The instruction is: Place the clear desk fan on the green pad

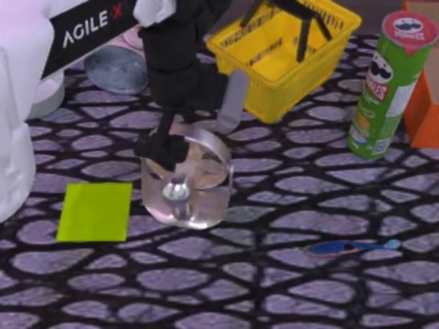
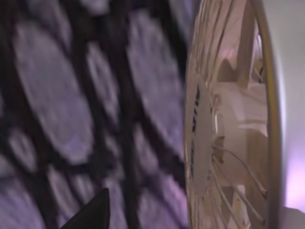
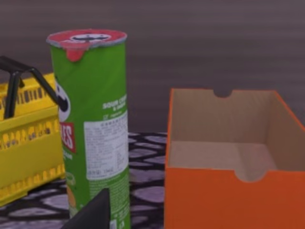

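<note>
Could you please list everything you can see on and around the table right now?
Desk fan: one, clear, table's middle.
Pad: one, lime green, left of the fan.
Basket: one, yellow, back middle.
Chip can: one, green with red lid, back right.
Box: one, orange, open, beside the can.
Small tool: one, blue, right of the fan.
Round grey object: one, back left.
Left gripper: one, black, at the fan's back.
Right gripper: out of the top view.

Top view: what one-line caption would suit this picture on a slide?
Left gripper at the clear desk fan, beside the lime-green rectangular pad on the purple cobble-patterned table.
</note>
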{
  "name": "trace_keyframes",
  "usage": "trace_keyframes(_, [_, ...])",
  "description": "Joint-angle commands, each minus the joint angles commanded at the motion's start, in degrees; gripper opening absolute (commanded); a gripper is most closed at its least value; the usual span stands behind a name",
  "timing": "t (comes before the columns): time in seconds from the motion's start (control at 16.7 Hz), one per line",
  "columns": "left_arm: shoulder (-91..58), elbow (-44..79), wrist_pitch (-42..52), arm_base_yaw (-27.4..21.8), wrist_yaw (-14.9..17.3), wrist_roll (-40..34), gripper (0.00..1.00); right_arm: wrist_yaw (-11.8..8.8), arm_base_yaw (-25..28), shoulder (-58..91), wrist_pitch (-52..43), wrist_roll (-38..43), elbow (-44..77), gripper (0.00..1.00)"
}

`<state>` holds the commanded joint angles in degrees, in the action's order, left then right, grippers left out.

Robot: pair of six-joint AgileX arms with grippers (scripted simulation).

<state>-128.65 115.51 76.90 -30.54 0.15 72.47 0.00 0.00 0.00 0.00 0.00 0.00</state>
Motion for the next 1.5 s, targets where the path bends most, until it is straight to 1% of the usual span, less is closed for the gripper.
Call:
trace_keyframes(0.12, [0.0, 0.0, 0.0, 0.0, 0.0, 0.0, 1.0, 0.0, 0.0, 0.0, 0.0, 0.0, 0.0, 1.0])
trace_keyframes(0.9, [0.0, 0.0, 0.0, 0.0, 0.0, 0.0, 0.02, 0.0, 0.0, 0.0, 0.0, 0.0, 0.0, 1.0])
trace_keyframes(0.96, [0.0, 0.0, 0.0, 0.0, 0.0, 0.0, 0.0, 0.0, 0.0, 0.0, 0.0, 0.0, 0.0, 1.0])
trace_keyframes(1.5, [-0.08, 0.2, 0.19, 0.08, -0.01, 0.1, 0.0, 0.0, 0.0, 0.0, 0.0, 0.0, 0.0, 1.0])
